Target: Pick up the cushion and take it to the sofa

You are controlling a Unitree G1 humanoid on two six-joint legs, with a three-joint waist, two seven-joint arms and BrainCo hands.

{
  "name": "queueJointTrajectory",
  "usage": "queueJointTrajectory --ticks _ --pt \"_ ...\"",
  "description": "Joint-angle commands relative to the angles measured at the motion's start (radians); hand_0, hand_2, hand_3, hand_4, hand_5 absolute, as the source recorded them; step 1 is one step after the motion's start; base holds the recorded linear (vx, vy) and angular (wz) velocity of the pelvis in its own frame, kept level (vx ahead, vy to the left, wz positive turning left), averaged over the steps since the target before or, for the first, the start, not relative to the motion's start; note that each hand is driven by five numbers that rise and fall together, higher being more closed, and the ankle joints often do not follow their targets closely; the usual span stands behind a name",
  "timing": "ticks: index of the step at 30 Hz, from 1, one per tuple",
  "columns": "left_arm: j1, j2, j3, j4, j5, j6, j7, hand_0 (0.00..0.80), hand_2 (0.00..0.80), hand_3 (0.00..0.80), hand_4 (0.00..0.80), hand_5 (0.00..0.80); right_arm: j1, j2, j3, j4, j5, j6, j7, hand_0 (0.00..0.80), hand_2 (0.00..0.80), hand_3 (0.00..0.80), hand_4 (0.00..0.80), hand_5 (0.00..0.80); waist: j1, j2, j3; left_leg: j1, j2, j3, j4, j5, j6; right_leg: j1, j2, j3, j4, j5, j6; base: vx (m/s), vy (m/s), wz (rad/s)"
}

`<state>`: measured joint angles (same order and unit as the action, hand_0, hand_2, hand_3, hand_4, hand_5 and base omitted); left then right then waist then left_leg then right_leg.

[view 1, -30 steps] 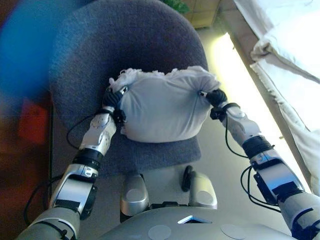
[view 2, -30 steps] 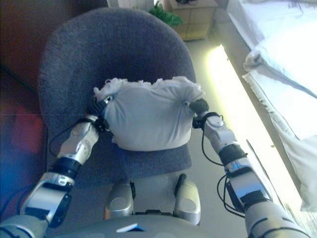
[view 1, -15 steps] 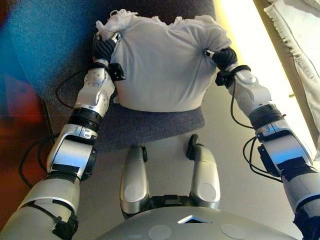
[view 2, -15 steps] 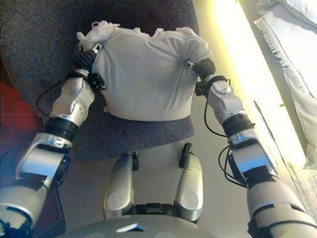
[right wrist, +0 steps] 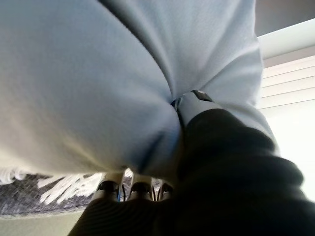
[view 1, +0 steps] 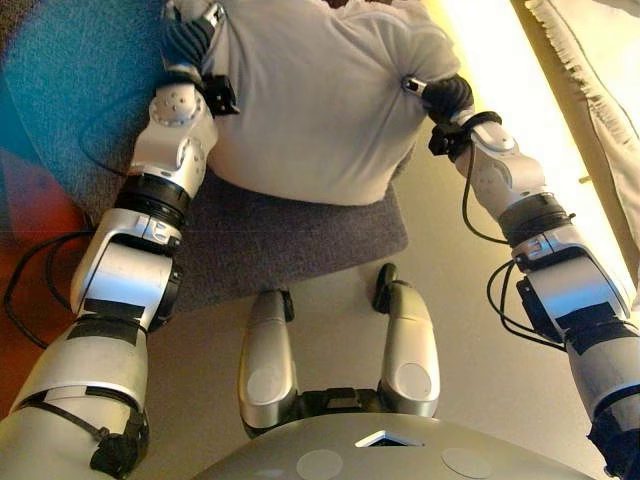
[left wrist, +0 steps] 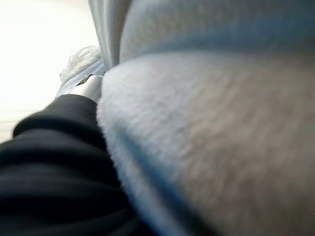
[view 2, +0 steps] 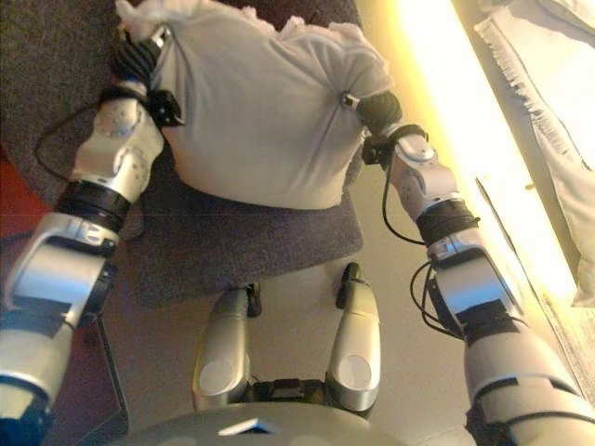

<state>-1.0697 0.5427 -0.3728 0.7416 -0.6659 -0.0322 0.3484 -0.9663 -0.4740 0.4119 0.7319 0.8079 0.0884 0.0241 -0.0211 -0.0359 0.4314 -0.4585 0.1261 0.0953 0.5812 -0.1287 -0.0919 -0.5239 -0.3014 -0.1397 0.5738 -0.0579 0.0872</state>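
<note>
The cushion (view 1: pixel 315 105) hangs between both hands above the chair (view 1: pixel 290 240) seat, clear of its front edge. The left hand (view 1: pixel 190 40) pinches one side; the right hand (view 2: pixel 376 110) has thumb and fingers clamped into the cloth (puckered there). Keep both grips level, so it doesn't sag, while carrying.

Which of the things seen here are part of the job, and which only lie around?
Part of the job:
- cushion, white, held from both sides
- left hand, at its left side
- right hand, fingers curled round its right corner
- grey armchair, below the cushion

Only lying around:
- white fringed fabric at the right edge
</note>
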Motion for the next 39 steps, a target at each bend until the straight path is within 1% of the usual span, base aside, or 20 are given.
queueJointTrajectory --ticks 1,4,6,8,10,11,12,13,16,20,23,25,29,32,37,39 --pt "-0.207 -0.03 -0.02 0.019 -0.072 -0.117 -0.027 0.8 0.8 0.8 0.8 0.8 -0.165 0.052 0.069 -0.063 0.035 -0.056 0.069 0.8 0.8 0.8 0.8 0.8 -0.014 0.041 -0.057 0.015 0.025 0.001 0.03 -0.068 -0.031 0.067 -0.033 0.03 -0.039 -0.031 0.045 0.007 0.015 -0.13" --pt "-0.208 -0.029 -0.023 0.036 -0.11 -0.122 -0.062 0.8 0.8 0.8 0.8 0.8 -0.163 0.048 0.077 -0.073 0.041 -0.054 0.07 0.8 0.8 0.8 0.8 0.8 -0.022 0.041 -0.055 0.008 0.029 0.006 0.03 -0.066 -0.033 0.058 -0.03 0.036 -0.04 -0.03 0.044 0.011 0.003 -0.06" --pt "-0.19 -0.043 -0.019 0.043 -0.131 -0.134 -0.101 0.8 0.8 0.8 0.8 0.8 -0.149 0.051 0.078 -0.086 0.04 -0.049 0.059 0.8 0.8 0.8 0.8 0.8 -0.029 0.039 -0.052 0.003 0.032 0.009 0.031 -0.066 -0.034 0.051 -0.025 0.043 -0.041 -0.029 0.043 0.03 -0.011 -0.04" --pt "-0.182 -0.052 -0.021 0.054 -0.141 -0.129 -0.138 0.8 0.8 0.8 0.8 0.8 -0.147 0.053 0.079 -0.081 0.052 -0.033 0.046 0.8 0.8 0.8 0.8 0.8 -0.033 0.038 -0.049 -0.001 0.035 0.011 0.033 -0.064 -0.035 0.045 -0.021 0.047 -0.04 -0.026 0.043 0.015 -0.007 -0.01" --pt "-0.178 -0.059 -0.025 0.075 -0.14 -0.099 -0.161 0.8 0.8 0.8 0.8 0.8 -0.151 0.058 0.082 -0.063 0.065 -0.005 0.04 0.8 0.8 0.8 0.8 0.8 -0.038 0.037 -0.046 -0.007 0.041 0.014 0.035 -0.06 -0.036 0.037 -0.018 0.052 -0.04 -0.023 0.041 0.029 -0.011 -0.07" --pt "-0.178 -0.059 -0.026 0.085 -0.139 -0.085 -0.148 0.8 0.8 0.8 0.8 0.8 -0.153 0.06 0.083 -0.055 0.068 0.002 0.038 0.568 0.568 0.568 0.568 0.568 -0.039 0.037 -0.046 -0.01 0.043 0.016 0.036 -0.058 -0.037 0.034 -0.016 0.054 -0.039 -0.022 0.041 0.031 -0.005 -0.09" --pt "-0.178 -0.058 -0.025 0.106 -0.149 -0.084 -0.14 0.515 0.515 0.515 0.515 0.515 -0.156 0.062 0.087 -0.045 0.064 0.002 0.04 0.0 0.0 0.0 0.0 0.0 -0.042 0.036 -0.045 -0.012 0.045 0.017 0.036 -0.055 -0.037 0.03 -0.014 0.057 -0.039 -0.021 0.041 0.029 0.001 -0.07" --pt "-0.178 -0.053 -0.02 0.118 -0.162 -0.081 -0.137 0.0 0.0 0.0 0.0 0.0 -0.16 0.06 0.091 -0.039 0.068 0.001 0.043 0.0 0.0 0.0 0.0 0.0 -0.043 0.037 -0.043 -0.016 0.047 0.019 0.038 -0.054 -0.037 0.026 -0.012 0.059 -0.039 -0.02 0.039 0.034 0.008 -0.05" --pt "-0.177 -0.041 -0.009 0.145 -0.184 -0.087 -0.125 0.0 0.0 0.0 0.0 0.0 -0.165 0.056 0.098 -0.033 0.073 -0.009 0.036 0.0 0.0 0.0 0.0 0.0 -0.047 0.036 -0.041 -0.018 0.048 0.02 0.04 -0.052 -0.037 0.022 -0.008 0.064 -0.039 -0.018 0.038 0.041 0.009 -0.05" --pt "-0.181 -0.033 0.0 0.156 -0.179 -0.089 -0.079 0.0 0.0 0.0 0.0 0.0 -0.17 0.052 0.097 -0.04 0.079 -0.01 0.023 0.0 0.0 0.0 0.0 0.0 -0.047 0.035 -0.04 -0.015 0.049 0.022 0.039 -0.051 -0.038 0.026 -0.008 0.063 -0.041 -0.018 0.039 0.038 0.005 -0.06" --pt "-0.183 -0.018 0.004 0.158 -0.172 -0.051 -0.044 0.0 0.0 0.0 0.0 0.0 -0.164 0.039 0.085 -0.05 0.1 -0.024 0.01 0.0 0.0 0.0 0.0 0.0 -0.046 0.033 -0.04 -0.007 0.049 0.023 0.033 -0.05 -0.037 0.037 -0.01 0.058 -0.05 -0.017 0.039 0.047 0.005 -0.02" --pt "-0.17 -0.003 0.011 0.16 -0.178 -0.042 -0.055 0.0 0.0 0.0 0.0 0.0 -0.152 0.029 0.066 -0.07 0.115 -0.023 -0.002 0.0 0.0 0.0 0.0 0.0 -0.046 0.032 -0.043 0.004 0.047 0.024 0.019 -0.045 -0.035 0.047 -0.011 0.053 -0.065 -0.014 0.04 0.048 0.015 0.0" --pt "-0.13 0.035 0.024 0.144 -0.149 -0.033 -0.058 0.0 0.0 0.0 0.0 0.0 -0.118 0.004 0.036 -0.093 0.107 -0.026 -0.01 0.0 0.0 0.0 0.0 0.0 -0.04 0.031 -0.05 0.04 0.041 0.027 -0.024 -0.026 -0.032 0.083 -0.013 0.039 -0.112 0.001 0.04 0.056 0.027 -0.03" --pt "-0.081 0.08 0.046 0.125 -0.115 -0.014 -0.046 0.0 0.0 0.0 0.0 0.0 -0.076 -0.032 0.006 -0.12 0.099 -0.027 -0.007 0.0 0.0 0.0 0.0 0.0 -0.033 0.029 -0.066 0.072 0.027 0.026 -0.067 -0.011 -0.027 0.114 -0.01 0.026 -0.16 0.015 0.04 0.072 0.018 -0.04" --pt "-0.028 0.145 0.088 0.143 -0.109 0.015 0.018 0.0 0.0 0.0 0.0 0.0 -0.025 -0.075 -0.018 -0.134 0.106 -0.027 0.008 0.0 0.0 0.0 0.0 0.0 -0.023 0.022 -0.096 0.131 0.013 0.023 -0.131 0.01 -0.019 0.181 -0.004 -0.002 -0.236 0.034 0.037 0.09 0.007 0.01" --pt "-0.003 0.17 0.112 0.161 -0.099 0.013 0.024 0.0 0.0 0.0 0.0 0.0 -0.005 -0.084 -0.023 -0.138 0.113 -0.032 0.008 0.0 0.0 0.0 0.0 0.0 -0.019 0.021 -0.113 0.163 0.009 0.026 -0.166 0.02 -0.018 0.215 0.001 -0.014 -0.271 0.041 0.036 0.115 0.014 0.03"
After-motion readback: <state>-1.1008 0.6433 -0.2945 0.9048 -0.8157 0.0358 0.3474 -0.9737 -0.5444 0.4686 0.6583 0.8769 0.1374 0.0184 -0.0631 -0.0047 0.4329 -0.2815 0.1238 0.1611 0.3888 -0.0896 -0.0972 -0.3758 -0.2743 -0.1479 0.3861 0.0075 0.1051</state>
